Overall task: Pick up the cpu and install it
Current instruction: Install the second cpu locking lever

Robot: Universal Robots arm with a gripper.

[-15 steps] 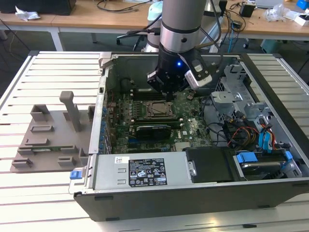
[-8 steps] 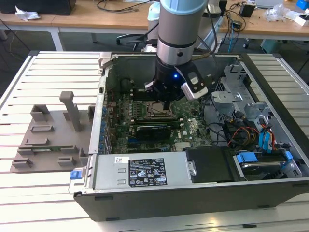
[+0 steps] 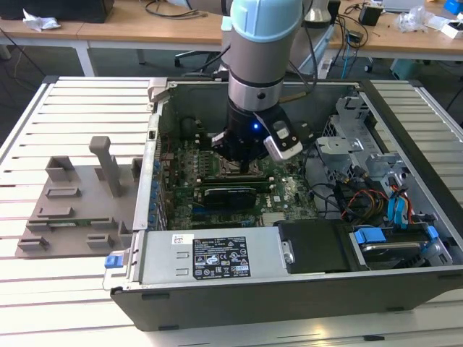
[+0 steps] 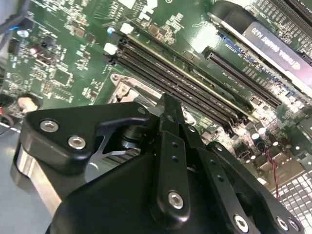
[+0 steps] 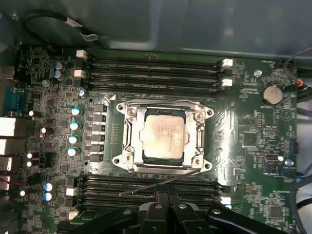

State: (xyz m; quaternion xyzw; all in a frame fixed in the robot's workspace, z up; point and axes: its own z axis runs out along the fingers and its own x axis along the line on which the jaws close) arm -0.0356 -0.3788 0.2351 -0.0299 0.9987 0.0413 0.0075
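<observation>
Inside the open computer case, the arm reaches down over the green motherboard, with the gripper low above the board near the case's middle. Fingers look closed together, nothing between them: in the second wrist view the gripper ends in one narrow tip, and in the first wrist view the gripper shows its fingers side by side with no gap.

The cpu lies in the socket frame at the board's centre in the first wrist view, silvery top up, slightly skewed against the frame's opening. Gripper is apart from it, not touching. Memory slots run along both long sides of the socket. A round coin battery sits off to one side of the board.

On the exterior view's left, a grey fixture plate rests on the slatted table, just beside the case. A long black card sits on the board just near of the gripper.
</observation>
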